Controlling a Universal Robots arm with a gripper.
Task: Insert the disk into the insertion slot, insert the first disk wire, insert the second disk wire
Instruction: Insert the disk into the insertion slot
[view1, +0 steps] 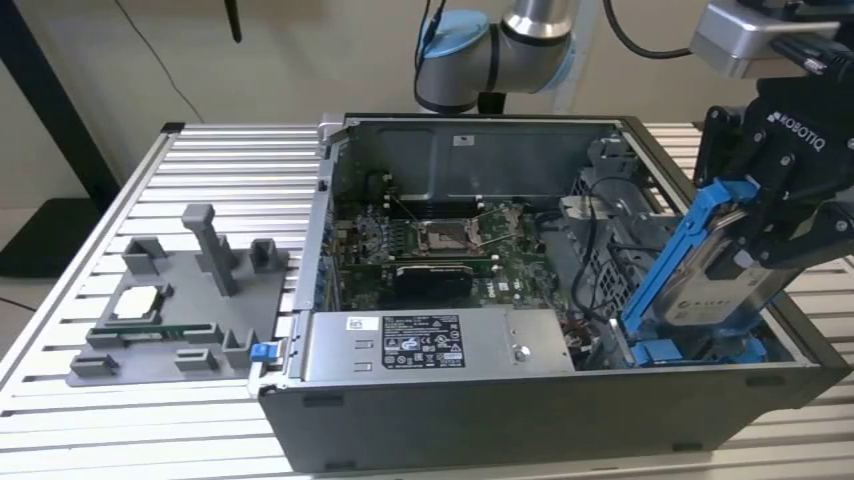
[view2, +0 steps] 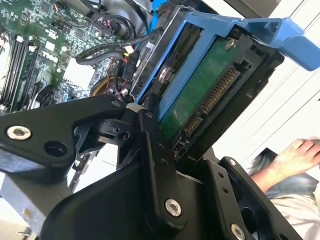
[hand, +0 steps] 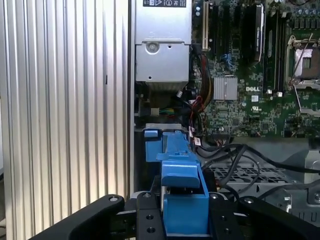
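My gripper (view1: 750, 235) is shut on the disk (view1: 714, 290), a silver-grey drive with a white label in a blue carrier (view1: 671, 255). The disk hangs steeply tilted at the exterior view's right, its lower end down in the case over the grey drive cage holding the insertion slot (view1: 607, 265). In the second wrist view the disk's green board and connector (view2: 200, 95) face the camera, clamped by a black finger (view2: 150, 145). The first wrist view looks along the blue carrier (hand: 182, 200) toward the cage (hand: 240, 175). Loose black wires (hand: 235, 155) lie by the cage.
The open computer case (view1: 534, 420) stands on a slatted metal table (view1: 214, 170). Inside it are the motherboard with its CPU socket (view1: 441, 235) and a power supply (view1: 427, 340). A grey fixture (view1: 200, 250) with a CPU chip (view1: 140, 303) sits at the exterior view's left. A person's hand (view2: 300, 155) is nearby.
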